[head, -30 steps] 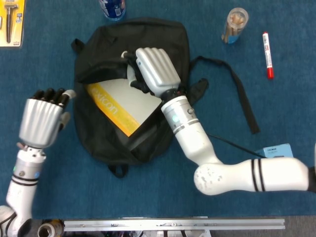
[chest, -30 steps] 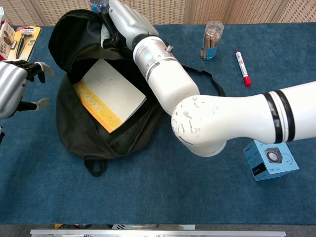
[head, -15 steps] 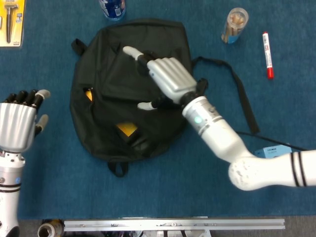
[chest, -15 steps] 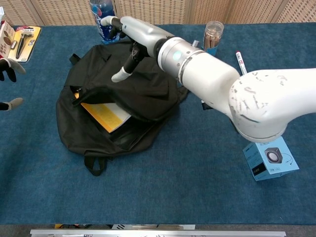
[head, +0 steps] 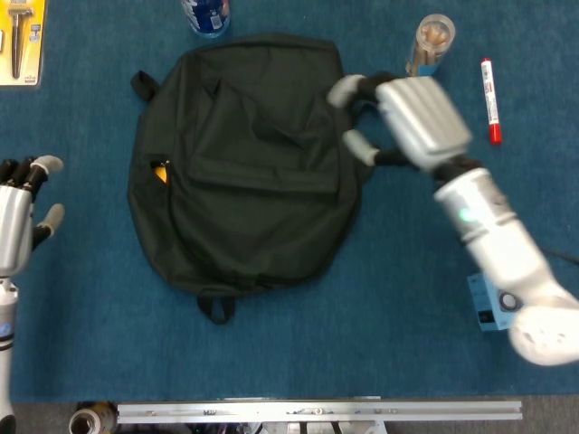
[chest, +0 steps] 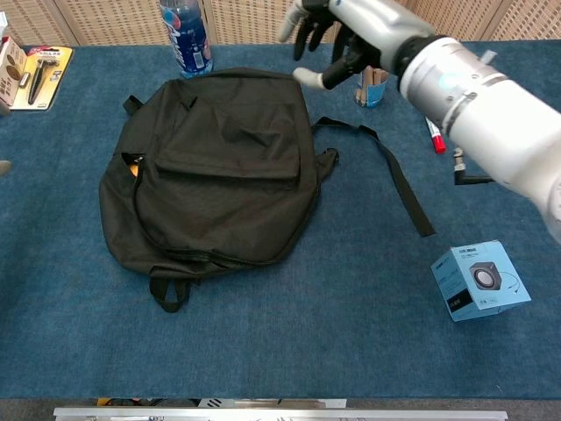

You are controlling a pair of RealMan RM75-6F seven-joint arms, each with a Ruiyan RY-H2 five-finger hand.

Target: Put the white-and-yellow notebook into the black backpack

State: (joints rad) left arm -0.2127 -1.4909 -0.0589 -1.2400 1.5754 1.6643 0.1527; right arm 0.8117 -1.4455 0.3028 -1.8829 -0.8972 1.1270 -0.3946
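Silver-backed and empty, the right hand (head: 409, 122) hangs with its fingers apart above the table, just beside the upper right edge of the black fabric backpack (head: 244, 163). The left hand (head: 16, 212) sits well apart at the far left, also holding nothing, fingers loosely spread as far as the cropped view lets me judge. The backpack lies flat with its flap down over the main opening. Of the white-and-yellow notebook (head: 160, 172) only a small yellow corner shows at the left zip gap, so it is inside the bag. The placing looks essentially done, and what is left is a clean withdrawal: lift the right hand straight clear of the loose black strap (chest: 386, 167) so no finger snags it, and keep away from the clear jar (head: 429, 43) and red-capped marker (head: 489, 89) nearby
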